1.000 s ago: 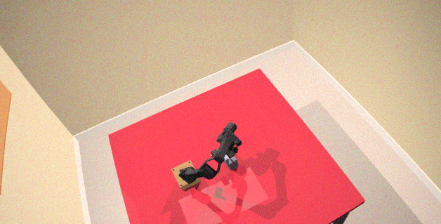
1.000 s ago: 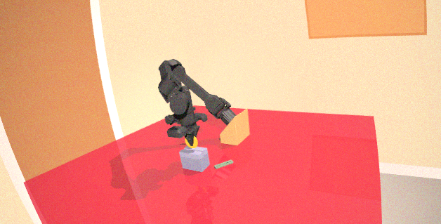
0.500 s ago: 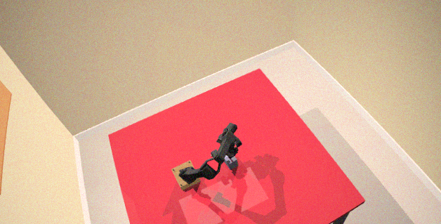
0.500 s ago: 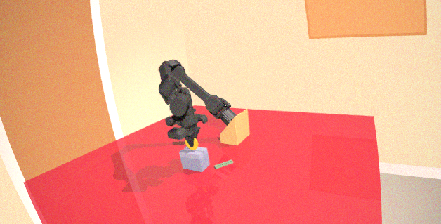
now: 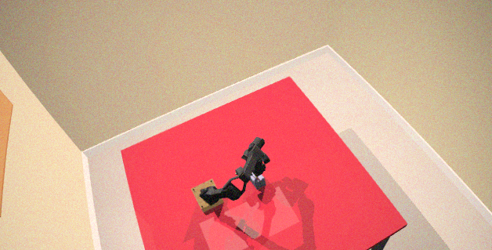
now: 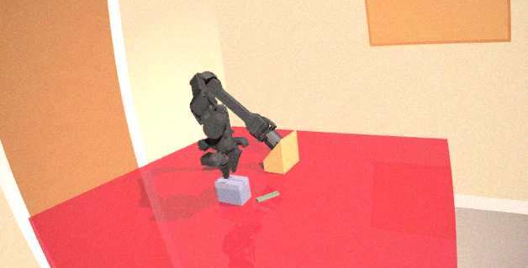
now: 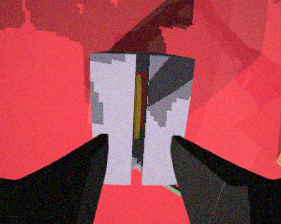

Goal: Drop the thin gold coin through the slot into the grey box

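The grey box [image 5: 258,182] [image 6: 234,194] [image 7: 113,90] stands on the red table, with a narrow slot along its lid. The gold coin [image 7: 137,107] shows on edge within the slot in the wrist view. It does not show above the lid in the exterior view; its exact depth is unclear. My gripper [image 6: 229,174] [image 7: 140,142] is partly open just above the box, its fingertips apart on either side of the slot, with nothing between them. The green holder [image 6: 267,197] [image 7: 173,190] lies beside the box and shows no coin in the exterior view.
The arm's yellow-brown base block [image 5: 211,208] [image 6: 290,155] stands on the red table [image 5: 188,149] [image 6: 345,206] behind the holder in the exterior view. Arm shadows and lighter patches cross the table top.
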You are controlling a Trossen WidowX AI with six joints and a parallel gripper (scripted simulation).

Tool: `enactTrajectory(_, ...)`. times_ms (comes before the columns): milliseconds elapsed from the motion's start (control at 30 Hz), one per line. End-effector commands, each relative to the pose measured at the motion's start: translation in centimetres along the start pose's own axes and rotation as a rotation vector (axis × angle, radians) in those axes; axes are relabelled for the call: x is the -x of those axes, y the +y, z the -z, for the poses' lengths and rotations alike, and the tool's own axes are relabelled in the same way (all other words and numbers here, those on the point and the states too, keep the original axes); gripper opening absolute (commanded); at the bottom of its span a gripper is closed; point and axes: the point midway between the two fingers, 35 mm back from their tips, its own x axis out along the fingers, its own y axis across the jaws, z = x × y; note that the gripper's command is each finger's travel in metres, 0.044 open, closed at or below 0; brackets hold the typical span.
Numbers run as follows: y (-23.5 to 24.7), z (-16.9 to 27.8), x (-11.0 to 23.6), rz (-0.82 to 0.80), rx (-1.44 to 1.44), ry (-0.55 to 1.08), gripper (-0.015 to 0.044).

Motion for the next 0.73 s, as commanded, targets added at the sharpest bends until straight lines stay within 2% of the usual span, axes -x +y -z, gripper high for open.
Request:
enactTrajectory(0, 0.0, 0.0, 0.6, 0.001, -0.001, 0.0, 0.0239)
enactTrajectory(167, 0.0, 0.0, 2.0, 0.001, 0.0, 0.001, 0.0371)
enactTrajectory(267, -0.2, -0.1, 5.1, 0.001, 0.002, -0.002, 0.044)
enactTrajectory(333, -0.3, -0.1, 6.1, 0.002, 0.002, -0.003, 0.044)
enactTrajectory(700, -0.3, -0.1, 6.1, 0.002, 0.002, -0.003, 0.044)
